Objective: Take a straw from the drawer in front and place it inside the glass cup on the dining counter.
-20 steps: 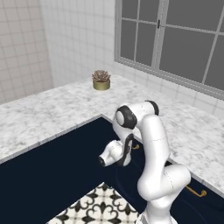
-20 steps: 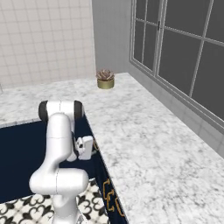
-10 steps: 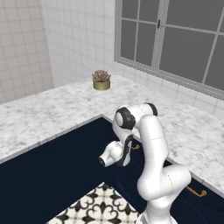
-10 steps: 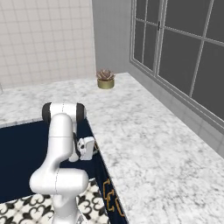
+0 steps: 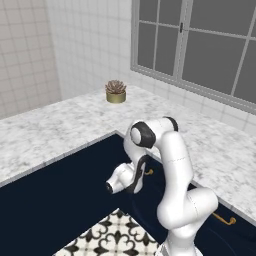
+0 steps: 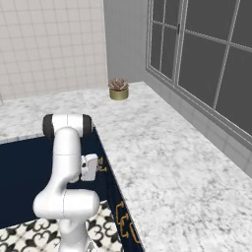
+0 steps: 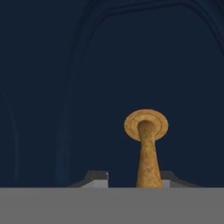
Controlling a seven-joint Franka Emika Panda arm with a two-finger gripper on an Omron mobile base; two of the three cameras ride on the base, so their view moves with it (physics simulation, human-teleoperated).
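Observation:
The drawer faces me as a flat navy-blue front, slightly open. Its brass handle stands out from a round flange and runs down between my fingertips. My gripper straddles this handle: the right tip sits right beside it, and a gap shows on the left. In the base views the hand is low against the navy front, next to the handle. The straw is hidden. The glass cup and the dining counter are out of view.
A marble worktop wraps the corner under a window. A succulent in a brass pot stands at the back. More brass handles line the lower cabinets. Patterned floor tiles lie below.

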